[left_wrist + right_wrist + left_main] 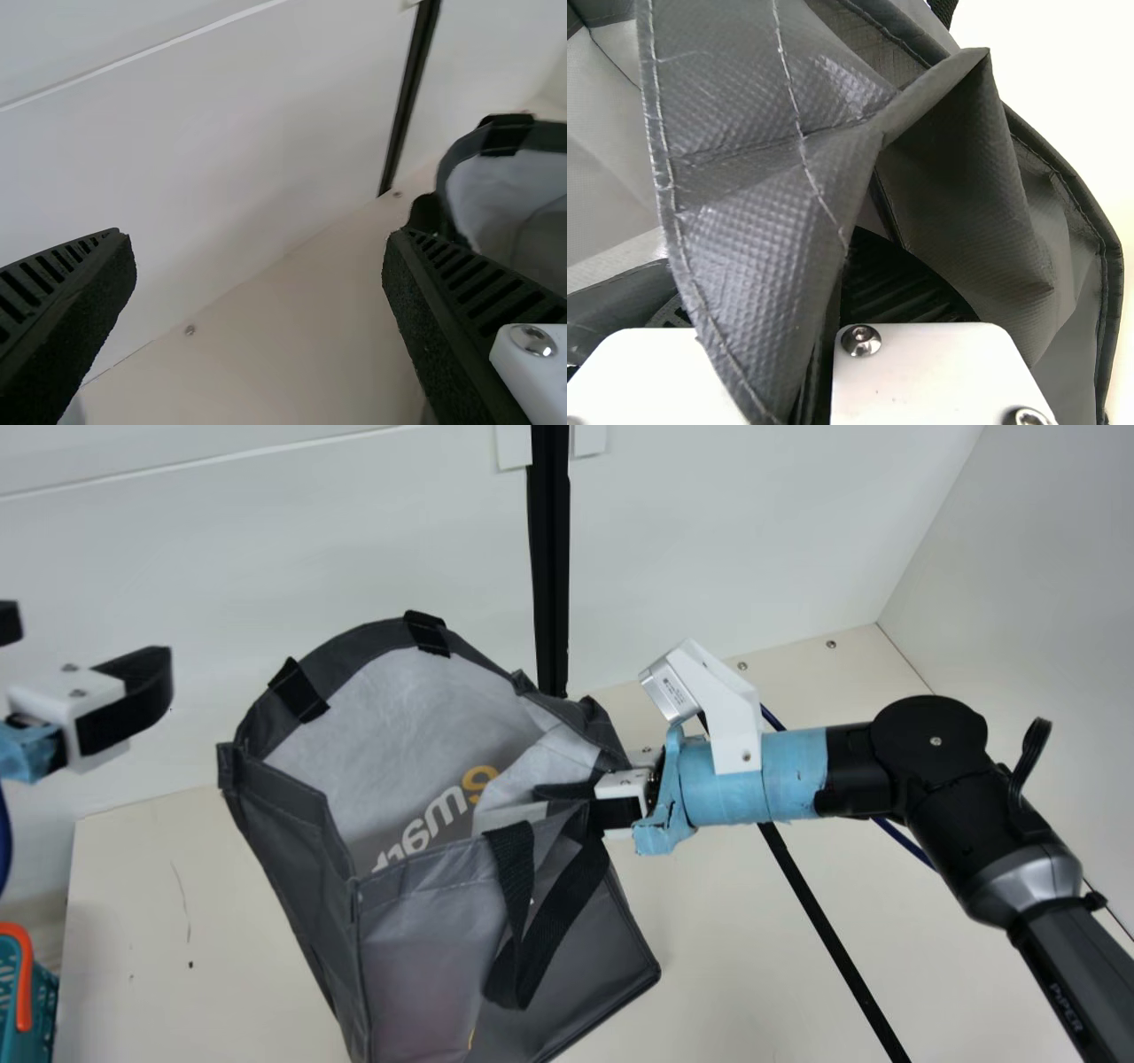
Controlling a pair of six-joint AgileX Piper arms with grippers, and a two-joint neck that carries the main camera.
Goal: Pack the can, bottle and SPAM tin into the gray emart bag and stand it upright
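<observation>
In the main view my left gripper (90,643) is open at the far left, apart from the gray bag (292,833). The bag leans at a tilt in the middle, mouth open and black straps hanging over its front. A faint reddish patch shows through its front wall; I cannot tell what is inside. My right gripper (580,799) holds the bag's right side near the rim. Nothing is between the fingers of my left gripper (259,237) in the left wrist view, with the bag (509,181) beyond. In the right wrist view, folded bag fabric (757,239) lies between my right gripper's fingers (788,297).
A teal basket (31,992) with an orange handle stands at the main view's lower left. Behind the bag, a black post (549,558) runs up the white back wall. The cream table (709,957) extends to the bag's right, crossed by a thin black rod (828,930).
</observation>
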